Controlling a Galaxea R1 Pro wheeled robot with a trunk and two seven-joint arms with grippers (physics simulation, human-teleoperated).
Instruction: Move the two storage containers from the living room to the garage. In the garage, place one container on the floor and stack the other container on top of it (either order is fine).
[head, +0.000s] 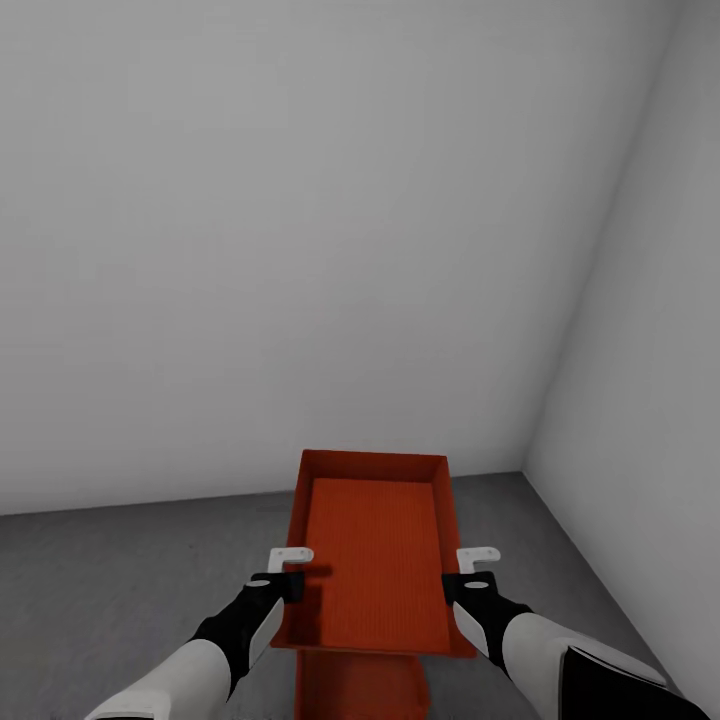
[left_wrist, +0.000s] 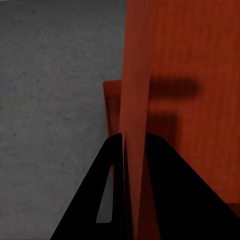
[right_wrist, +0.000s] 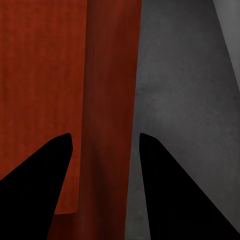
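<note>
One orange-red storage container (head: 375, 560) hangs between my two grippers, open side up, over the dark grey concrete floor (head: 120, 570) of the garage. The second container (head: 360, 690) lies on the floor just below its near end, mostly covered by it. I cannot tell whether the two touch. My left gripper (head: 288, 572) is shut on the upper container's left wall (left_wrist: 135, 100), one finger on each side. My right gripper (head: 478, 570) straddles the right wall (right_wrist: 112, 100) with its fingers (right_wrist: 165, 190) spread wider than the wall.
Grey-white walls (head: 300, 250) meet in a corner (head: 525, 470) just beyond the containers, the right-hand wall (head: 650, 400) running close along that side. Bare concrete extends to the left.
</note>
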